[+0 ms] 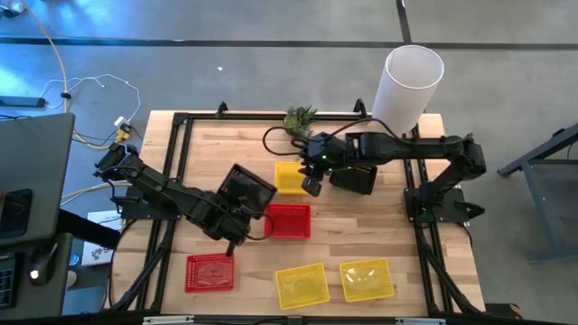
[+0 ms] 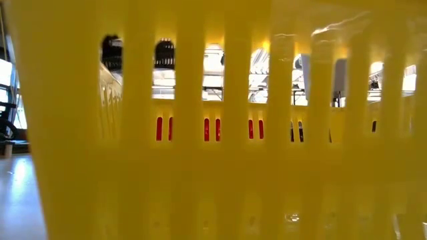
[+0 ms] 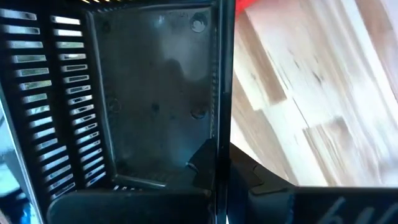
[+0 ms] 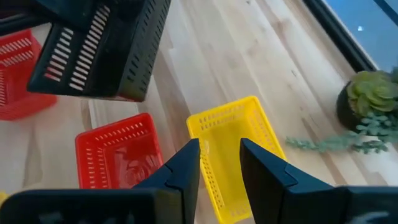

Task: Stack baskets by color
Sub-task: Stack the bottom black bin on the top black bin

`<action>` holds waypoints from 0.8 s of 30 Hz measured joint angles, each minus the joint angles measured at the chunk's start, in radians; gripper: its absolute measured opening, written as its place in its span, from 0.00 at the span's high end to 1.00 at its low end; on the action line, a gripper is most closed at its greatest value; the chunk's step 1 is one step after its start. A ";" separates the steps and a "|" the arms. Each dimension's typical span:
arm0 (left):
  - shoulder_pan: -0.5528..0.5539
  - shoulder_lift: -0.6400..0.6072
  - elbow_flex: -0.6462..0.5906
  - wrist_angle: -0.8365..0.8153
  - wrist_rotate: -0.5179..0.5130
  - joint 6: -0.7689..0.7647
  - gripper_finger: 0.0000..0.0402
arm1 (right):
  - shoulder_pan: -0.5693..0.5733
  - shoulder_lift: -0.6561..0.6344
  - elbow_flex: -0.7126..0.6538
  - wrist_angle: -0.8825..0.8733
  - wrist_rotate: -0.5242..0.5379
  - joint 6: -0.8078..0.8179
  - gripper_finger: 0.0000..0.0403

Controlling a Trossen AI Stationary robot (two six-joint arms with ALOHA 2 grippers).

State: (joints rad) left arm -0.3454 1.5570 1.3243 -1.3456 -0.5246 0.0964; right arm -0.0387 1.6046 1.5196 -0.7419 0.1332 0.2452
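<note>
1. Left gripper (image 1: pixel 233 236) is clenched on the wall of a black basket (image 1: pixel 246 191), held tilted above the table (image 1: pixel 379 226).
2. Right gripper (image 4: pixel 219 163) hangs released over a yellow basket (image 4: pixel 233 149).
3. Risk: the edge-held basket may swing or slip, knocking the red basket (image 1: pixel 289 220) beside it.

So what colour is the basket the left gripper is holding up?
Black; the basket shows best in the high view, clamped in the left gripper.
</note>
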 joint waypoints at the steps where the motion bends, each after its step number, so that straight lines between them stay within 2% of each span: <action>1: 0.000 0.000 0.000 -0.009 0.017 0.026 1.00 | 0.000 0.009 0.000 0.006 -0.005 0.001 0.75; 10: 0.000 0.000 0.000 -0.028 0.133 0.185 1.00 | -0.002 0.066 0.000 0.123 -0.109 0.024 0.71; 19: 0.012 0.000 0.000 -0.027 0.156 0.204 1.00 | -0.002 0.106 0.001 0.268 -0.150 0.179 0.57; 24: 0.031 0.001 0.000 -0.020 0.177 0.204 1.00 | 0.006 0.151 0.000 0.340 -0.218 0.208 0.54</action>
State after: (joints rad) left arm -0.3140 1.5575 1.3243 -1.3656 -0.3471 0.3005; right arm -0.0330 1.7552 1.5200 -0.4016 -0.0851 0.4528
